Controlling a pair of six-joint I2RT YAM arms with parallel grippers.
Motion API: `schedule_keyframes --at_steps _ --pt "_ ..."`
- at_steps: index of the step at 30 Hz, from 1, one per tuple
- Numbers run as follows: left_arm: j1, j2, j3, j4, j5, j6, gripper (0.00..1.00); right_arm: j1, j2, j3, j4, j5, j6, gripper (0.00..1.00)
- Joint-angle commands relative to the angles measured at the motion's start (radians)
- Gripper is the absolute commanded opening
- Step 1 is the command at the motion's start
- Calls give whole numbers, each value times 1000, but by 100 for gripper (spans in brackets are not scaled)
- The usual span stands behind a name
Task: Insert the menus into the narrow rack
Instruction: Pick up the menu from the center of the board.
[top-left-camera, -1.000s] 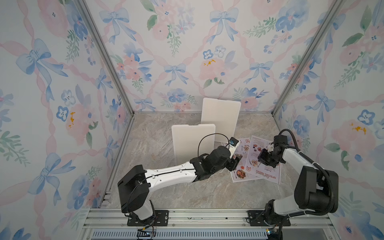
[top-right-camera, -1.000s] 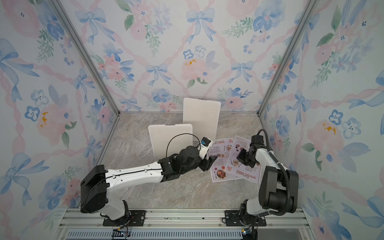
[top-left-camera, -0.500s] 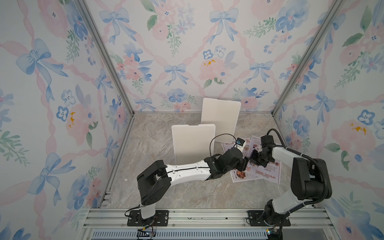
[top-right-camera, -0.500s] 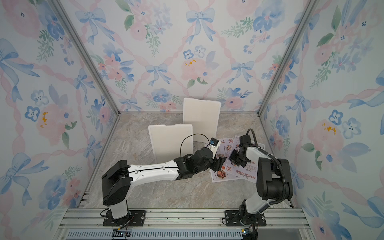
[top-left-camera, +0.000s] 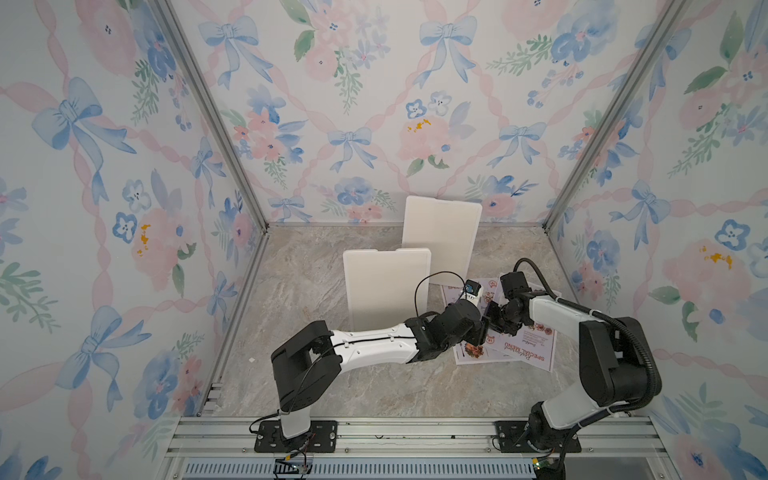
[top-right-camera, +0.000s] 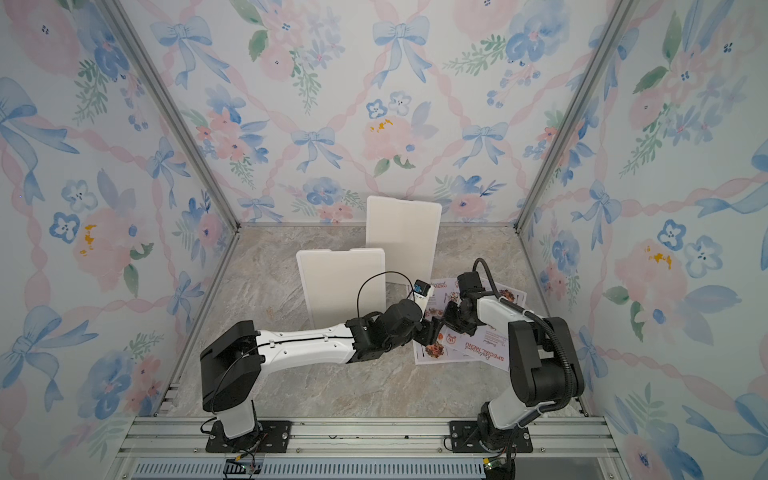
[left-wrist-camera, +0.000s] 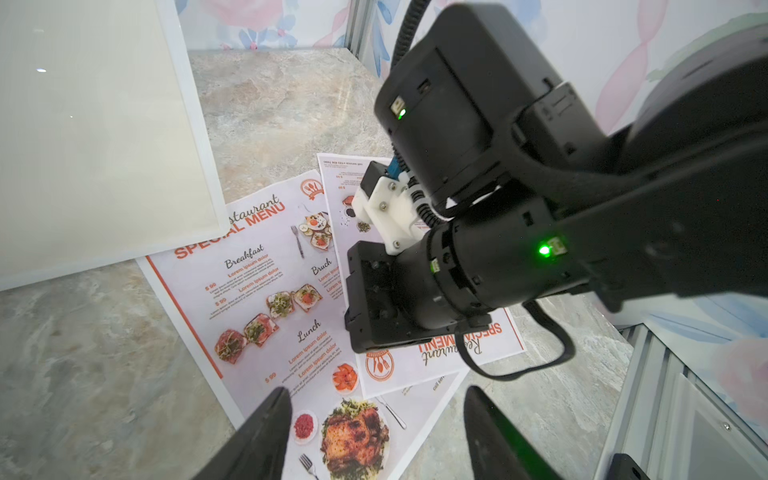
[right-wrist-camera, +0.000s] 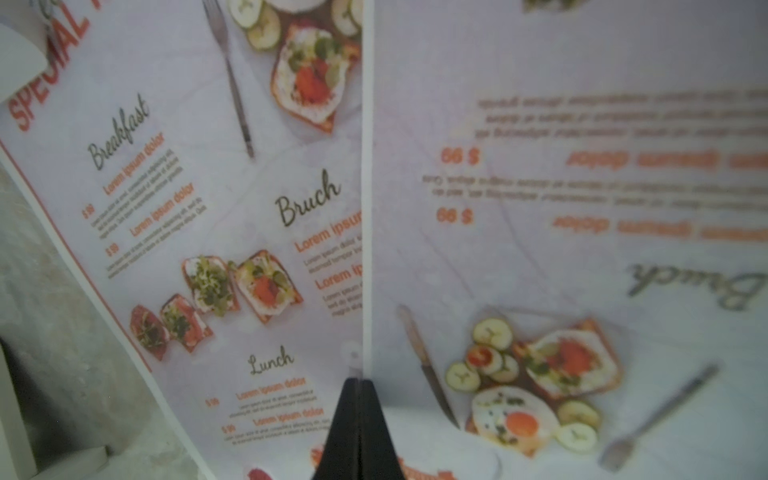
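Observation:
Two menus lie overlapped on the marble floor at the right. The upper menu (top-left-camera: 536, 345) (right-wrist-camera: 582, 208) covers part of the lower menu (top-left-camera: 469, 355) (left-wrist-camera: 266, 299). My right gripper (top-left-camera: 493, 316) (right-wrist-camera: 358, 380) is shut, its tips on the upper menu's left edge; I cannot tell whether paper is pinched. My left gripper (top-left-camera: 483, 332) (left-wrist-camera: 374, 415) is open well above the lower menu's near corner, over the roast chicken photo, close beside the right one. Two white upright racks stand behind: a wide one (top-left-camera: 386, 286) and a taller, narrower one (top-left-camera: 440, 241).
Floral walls close in the marble floor (top-left-camera: 316, 270) on three sides. A metal rail (top-left-camera: 374, 432) runs along the front edge. The narrower rack's lower corner (left-wrist-camera: 124, 166) reaches over the lower menu's heading.
My left arm has reached further right over the menus and its jaws have spread wider. My right gripper has travelled left across the upper menu to its left edge, staying shut.

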Motion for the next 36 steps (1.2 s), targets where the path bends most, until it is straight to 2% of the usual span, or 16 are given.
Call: schedule_keyframes --at_steps 1,2,3,4,5,7,10,13,16,18,22,29,34,36 --pt "11 32 18 -6 37 -33 80 -99 -112 63 -147 -21 -49 42" --pt "12 52 36 -6 52 -36 92 -146 -150 74 -191 -17 -72 62" --pt "11 73 58 -9 71 -35 98 -190 -185 77 -217 -13 -89 75" --pt "10 103 87 -13 85 -32 98 -254 -224 73 -238 -12 -106 85" --pt "8 135 121 -18 108 -31 98 -325 -254 70 -252 -28 -128 91" --pt "9 202 194 -42 138 -40 98 -451 -268 87 -271 -89 -203 94" --pt "12 316 302 -78 159 -60 98 -618 -193 143 -309 -188 -322 96" --pt "27 423 403 -101 175 -93 98 -726 -129 162 -266 -226 -390 97" --pt "60 528 498 -108 239 -142 94 -804 -43 177 -226 -275 -454 88" --pt "72 590 558 -107 261 -146 93 -840 35 185 -201 -354 -493 86" --pt "85 662 631 -106 321 -159 92 -868 185 238 -222 -480 -573 83" --pt "106 675 635 -103 361 -172 92 -866 268 278 -295 -435 -732 83" --pt "100 699 633 -103 383 -176 91 -897 281 262 -275 -481 -750 83" --pt "98 716 638 -103 394 -179 91 -875 302 271 -300 -474 -771 83"
